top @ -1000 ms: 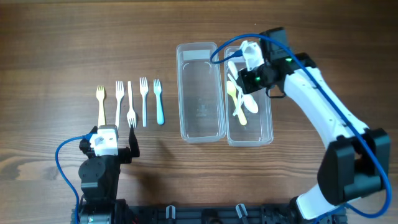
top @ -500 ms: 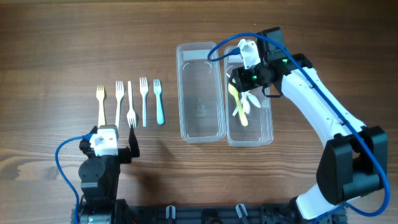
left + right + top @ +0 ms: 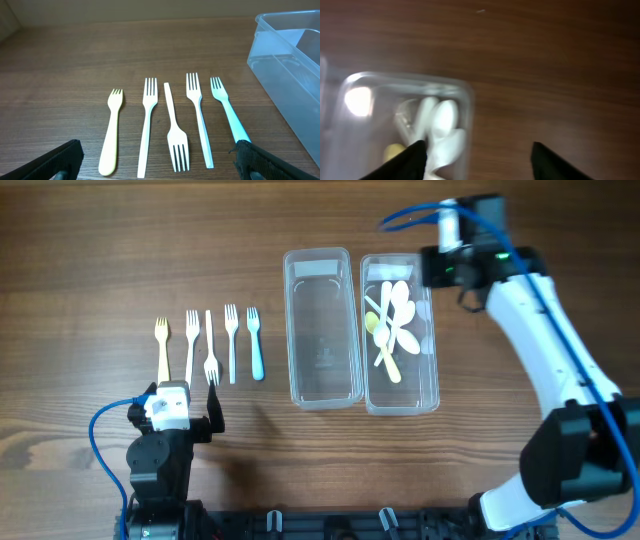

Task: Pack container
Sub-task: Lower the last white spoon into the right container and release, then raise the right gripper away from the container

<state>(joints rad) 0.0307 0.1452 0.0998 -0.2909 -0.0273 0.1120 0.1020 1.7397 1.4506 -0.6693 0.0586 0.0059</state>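
Right gripper (image 3: 477, 160): fingers spread, nothing between them, up toward the far edge over the end of the spoon container (image 3: 437, 350). Spoons (image 3: 395, 330) are piled inside it

Left gripper (image 3: 157, 160): fingers spread, empty, by the near edge toward the left corner, facing the forks (image 3: 210, 345). Five in a row on the wood, left of centre, none packed. Empty container (image 3: 289, 330) is mid-table right beside the spoon container; touching or not, can't tell

My read: spoons done, forks next, and that's my left side's job
- start with the blue fork (image 3: 227, 117), nearest the empty container, so the carry is unobstructed
- pinch across the handle mid-length, not the tines
- the neighbouring fork is close, so narrow the spread before descending or I nudge it
- thin flat plastic: tips right down to the wood, close slowly, check it lifts level
- lay it lengthwise in the empty container
- middle fork (image 3: 175, 132) has its tines toward me, so its handle is at the far end

Right arm should park clear of the container mouth
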